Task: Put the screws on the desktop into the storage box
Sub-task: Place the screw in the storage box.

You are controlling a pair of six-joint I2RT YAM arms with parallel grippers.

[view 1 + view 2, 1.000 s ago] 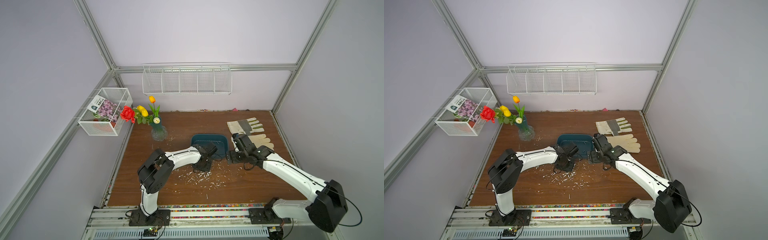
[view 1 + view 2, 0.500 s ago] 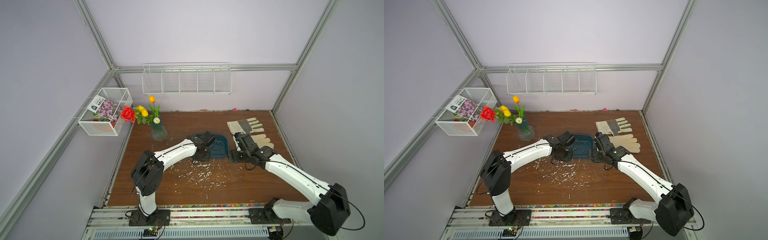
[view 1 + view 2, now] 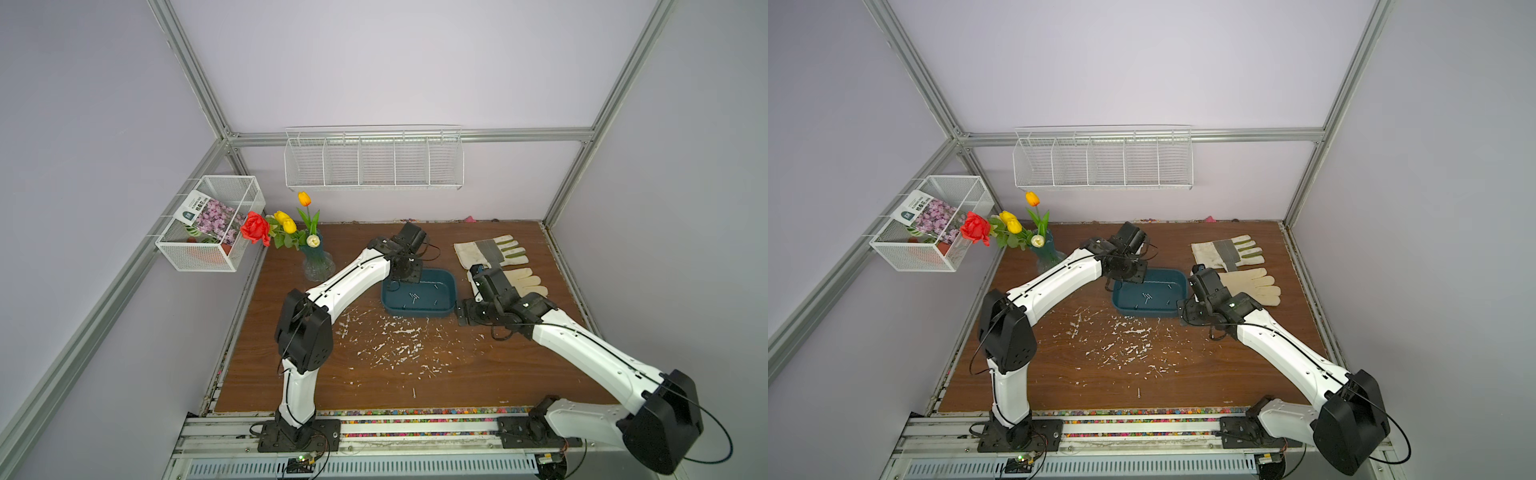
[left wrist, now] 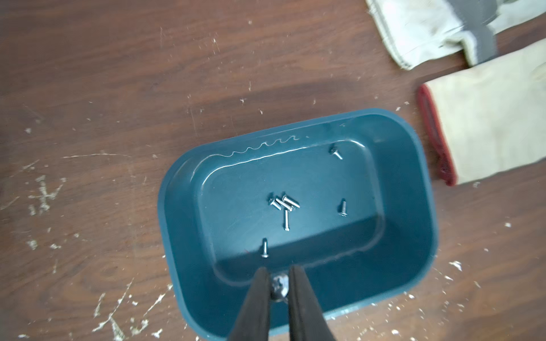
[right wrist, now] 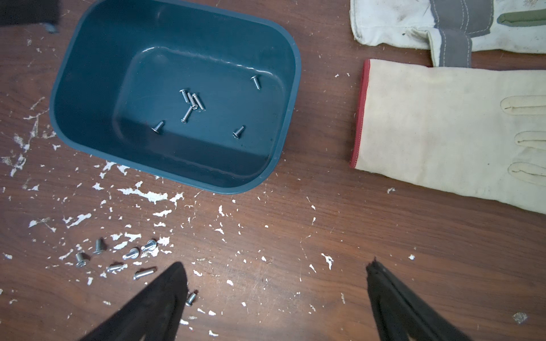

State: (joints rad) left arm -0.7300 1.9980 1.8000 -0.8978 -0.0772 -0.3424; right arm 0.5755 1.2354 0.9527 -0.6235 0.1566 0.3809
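A dark teal storage box (image 3: 415, 312) sits near the middle of a brown, white-flecked worktop (image 3: 498, 365), with seven screws (image 4: 285, 203) lying on its floor and two work gloves (image 3: 490, 253) to its right. The left hand (image 4: 279, 270) hangs above the far left part of the box, its fingertips clenched on one screw (image 4: 279, 288). The right hand (image 5: 276, 264) is low over the worktop just right of the box's near right corner, released and spread wide with nothing in it. More loose screws (image 5: 131, 253) lie on the wood on the near side of the box.
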